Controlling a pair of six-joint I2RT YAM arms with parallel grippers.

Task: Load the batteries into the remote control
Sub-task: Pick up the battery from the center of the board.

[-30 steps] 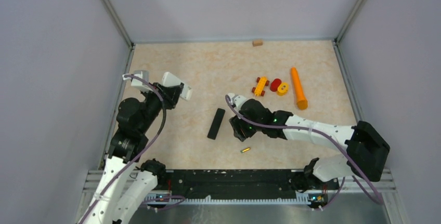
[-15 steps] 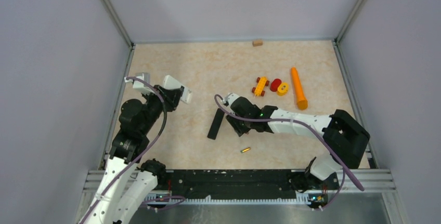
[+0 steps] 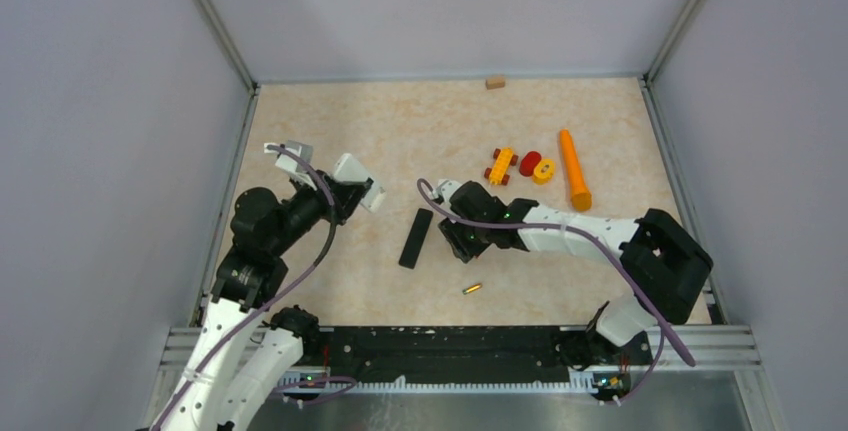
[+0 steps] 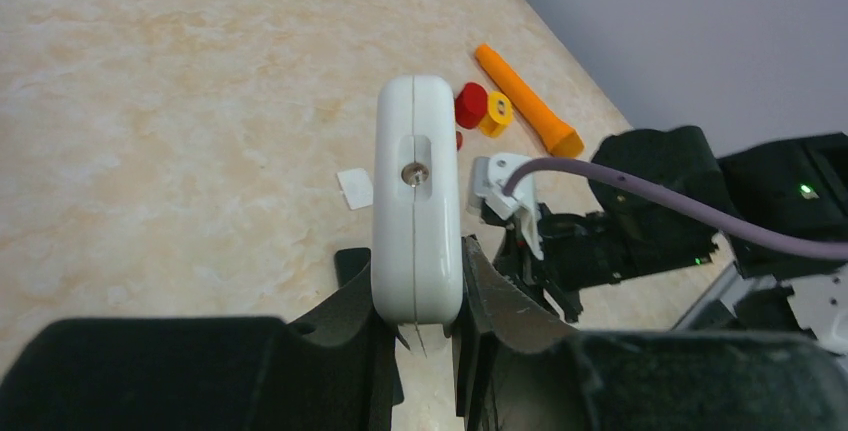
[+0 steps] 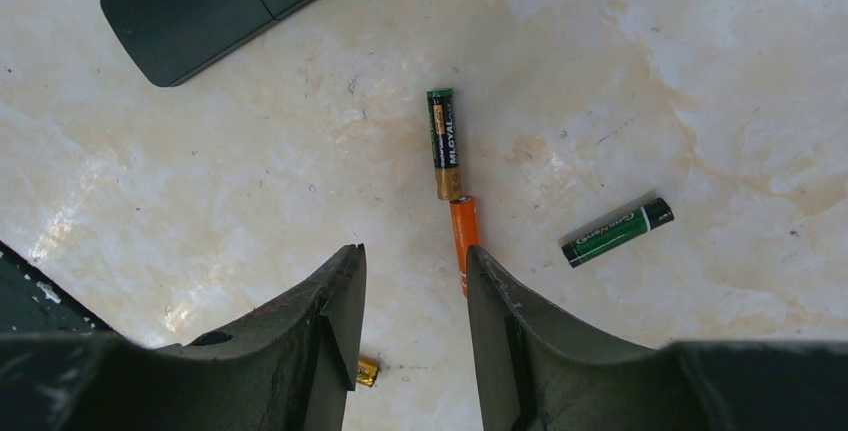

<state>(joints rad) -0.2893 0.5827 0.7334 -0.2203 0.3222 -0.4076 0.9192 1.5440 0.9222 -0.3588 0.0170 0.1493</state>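
Three batteries lie loose on the bench under the right arm. A green-and-gold battery (image 5: pixel 444 143) sits end to end with an orange battery (image 5: pixel 464 241), so close I can't tell whether they touch, and a green battery (image 5: pixel 617 232) lies at a slant just to the side. The brass end of a fourth battery (image 5: pixel 367 371) peeks out from behind one finger. From above I can pick out only a single battery (image 3: pixel 472 289), nearer the arm bases. A slim black bar lies flat on the bench just beside this cluster with nothing gripping it. The right claw (image 5: pixel 413 261) hangs low over the batteries with its jaws apart and nothing held, and the lower end of the orange battery reaches between the fingertips. Away to the left, the left claw (image 4: pixel 415 251) is clamped on the remote control, a white rounded case (image 4: pixel 417 181), held clear of the marbled bench (image 3: pixel 350 121). Toward the far right corner sit a yellow toy car (image 3: pixel 501 166), a red disc (image 3: pixel 530 163), a yellow ring (image 3: pixel 543 171) and an orange carrot-shaped cone (image 3: pixel 574 183). A small wooden block (image 3: pixel 495 81) rests against the back wall.
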